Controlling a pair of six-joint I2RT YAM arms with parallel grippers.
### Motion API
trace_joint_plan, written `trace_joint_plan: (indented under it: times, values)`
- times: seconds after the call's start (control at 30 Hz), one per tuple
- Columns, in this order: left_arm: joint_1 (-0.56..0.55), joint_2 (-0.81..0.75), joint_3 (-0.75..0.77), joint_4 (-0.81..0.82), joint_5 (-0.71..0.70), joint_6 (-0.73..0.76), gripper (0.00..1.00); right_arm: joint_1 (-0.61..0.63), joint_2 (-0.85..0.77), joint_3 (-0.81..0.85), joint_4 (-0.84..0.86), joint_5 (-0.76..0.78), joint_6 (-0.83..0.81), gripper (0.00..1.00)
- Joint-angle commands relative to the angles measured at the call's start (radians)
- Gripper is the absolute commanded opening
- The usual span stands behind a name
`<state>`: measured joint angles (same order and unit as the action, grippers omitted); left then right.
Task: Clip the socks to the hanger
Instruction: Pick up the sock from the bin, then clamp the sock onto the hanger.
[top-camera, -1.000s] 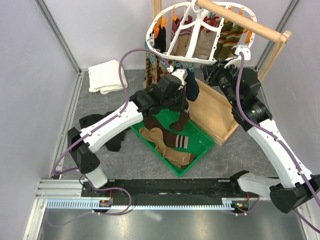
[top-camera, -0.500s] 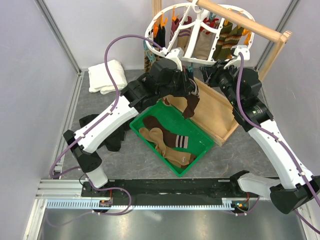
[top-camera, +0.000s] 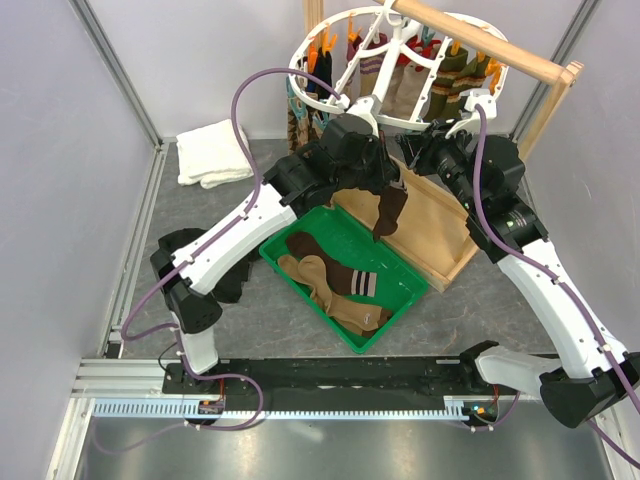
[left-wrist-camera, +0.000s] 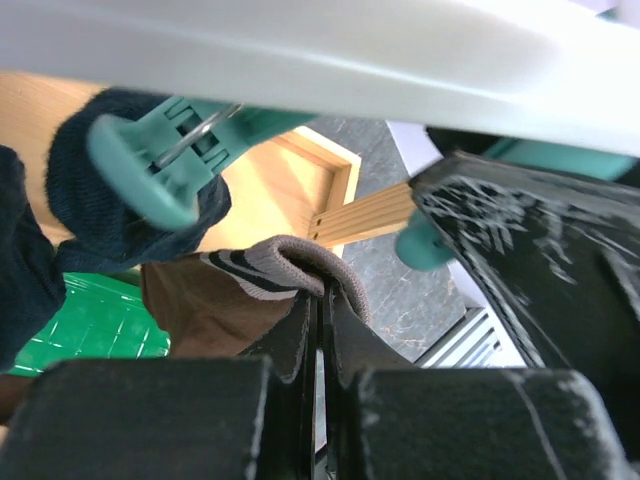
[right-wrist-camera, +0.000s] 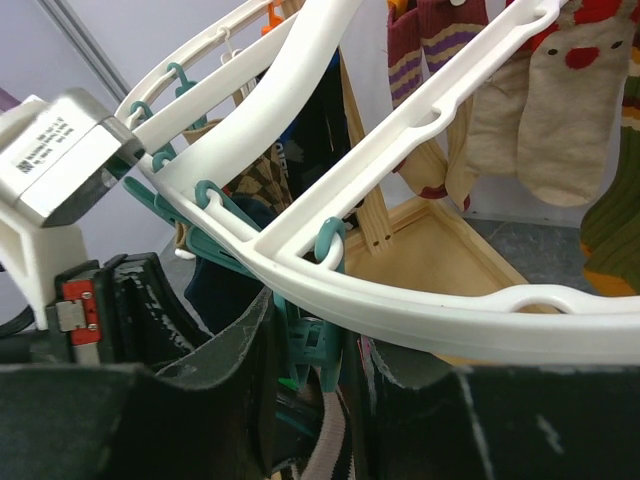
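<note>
Sock (top-camera: 389, 214), clenched by its cuff in the left tool (left-wrist-camera: 320, 345), has risen from over the tray (top-camera: 405, 283) to just under the hanger (right-wrist-camera: 450, 312), beside the right tool (right-wrist-camera: 313, 385) pinching a teal clip (right-wrist-camera: 308, 340), so clipping looks next.

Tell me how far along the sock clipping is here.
Done: several socks already hang from the white oval plastic hanger. In hand: the left pincer is shut on a dark brown white-striped sock, held up just under the hanger rim, while the right pincer grips a teal clip. Left: clipping this sock, then the tan and brown striped socks lying in the green plastic tray.
</note>
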<state>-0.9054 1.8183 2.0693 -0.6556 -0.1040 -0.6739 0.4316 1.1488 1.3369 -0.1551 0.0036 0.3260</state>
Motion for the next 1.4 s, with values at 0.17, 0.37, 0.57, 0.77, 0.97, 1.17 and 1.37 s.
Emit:
trace_joint_plan:
  times: [0.17,0.37,0.57,0.77,0.97,1.17,1.37]
  values:
    - [0.002,0.016,0.101,0.022,-0.059,-0.021,0.02,0.004,0.012,0.010,-0.090,-0.071,-0.025,0.00]
    - [0.003,0.021,0.121,0.022,-0.065,-0.019,0.02,0.006,0.026,0.004,-0.092,-0.074,-0.027,0.00]
    - [0.002,0.021,0.133,0.022,-0.062,-0.021,0.02,0.004,0.029,0.008,-0.092,-0.074,-0.030,0.00]
    - [0.002,0.029,0.140,0.022,-0.063,-0.016,0.02,0.004,0.028,0.015,-0.089,-0.076,-0.016,0.00]
    - [0.003,0.039,0.149,0.022,-0.060,-0.030,0.02,0.004,0.028,0.019,-0.086,-0.079,-0.015,0.00]
    - [0.003,0.027,0.160,0.022,-0.066,-0.038,0.02,0.006,0.032,-0.002,-0.084,-0.074,-0.013,0.00]
    - [0.002,0.003,0.160,0.031,-0.062,-0.047,0.02,0.004,0.026,-0.019,-0.083,-0.047,-0.024,0.00]
